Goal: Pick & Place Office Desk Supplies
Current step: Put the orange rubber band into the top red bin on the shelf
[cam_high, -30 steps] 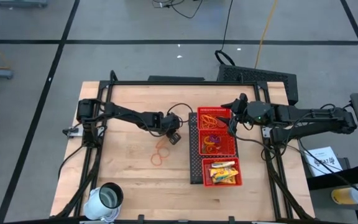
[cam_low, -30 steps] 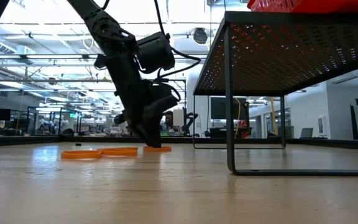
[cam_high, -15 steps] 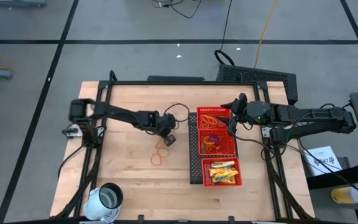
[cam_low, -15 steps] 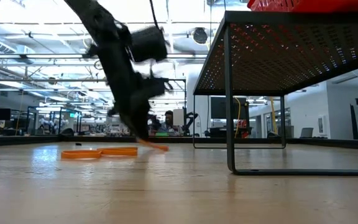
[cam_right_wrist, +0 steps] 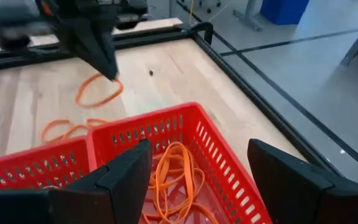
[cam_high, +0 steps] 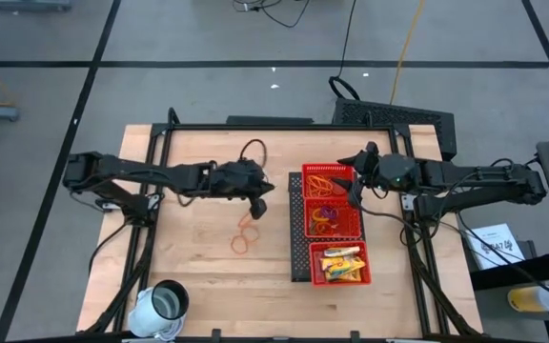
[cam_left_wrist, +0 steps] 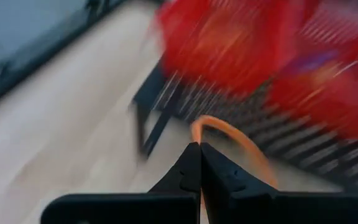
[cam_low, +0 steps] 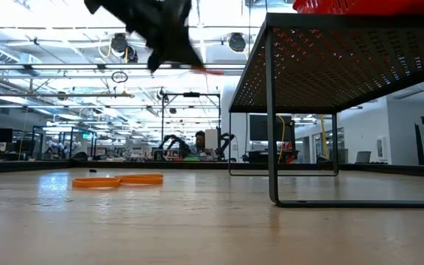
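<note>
cup (cam_high: 160, 307): white, near table edge, left side.
packets (cam_high: 342, 264): yellow-orange, in the tray's nearest compartment.
loose bands (cam_high: 245, 233): two orange loops flat on wood, just left of red tray (cam_high: 359, 278).
left gripper (cam_high: 258, 208): raised off the table beside the tray, fingers pinched shut on one rubber band (cam_left_wrist: 229, 134) that hangs free.
right gripper (cam_high: 354, 193): over the tray's far end, fingers spread wide, holding nothing.
far compartment: heap of orange bands (cam_right_wrist: 178, 173).
</note>
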